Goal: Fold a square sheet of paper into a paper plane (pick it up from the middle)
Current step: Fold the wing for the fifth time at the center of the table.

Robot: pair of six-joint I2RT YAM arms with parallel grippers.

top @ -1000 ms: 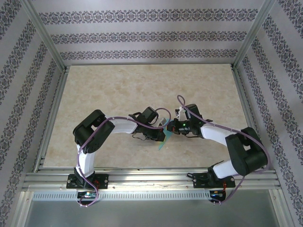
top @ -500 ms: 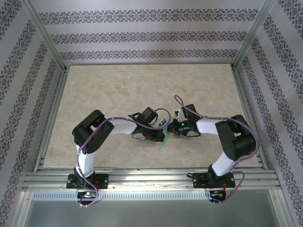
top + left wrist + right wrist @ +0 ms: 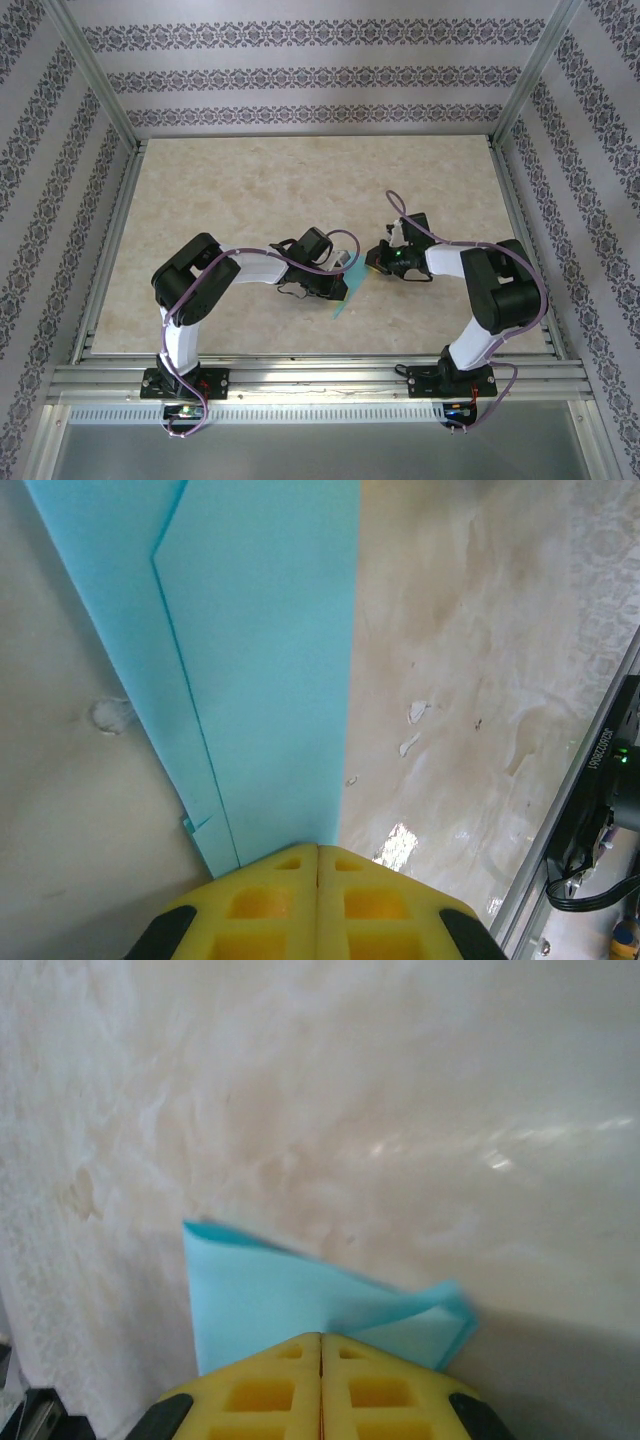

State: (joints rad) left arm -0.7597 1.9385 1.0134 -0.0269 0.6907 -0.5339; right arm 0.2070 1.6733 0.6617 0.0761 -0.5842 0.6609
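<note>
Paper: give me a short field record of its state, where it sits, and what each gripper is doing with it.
paper: turquoise, folded, layered edges showing
location: on the beige table, near its middle, between the two arms
left gripper: shut on the paper's end
right gripper: shut, paper just beyond its tips; whether it grips the paper cannot be told

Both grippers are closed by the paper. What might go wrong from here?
1. The left gripper pinches the folded paper by one end, so a pull may tear it or slip it free.
2. The right gripper is shut close to the paper's edge, and pushing on could crumple it.
</note>
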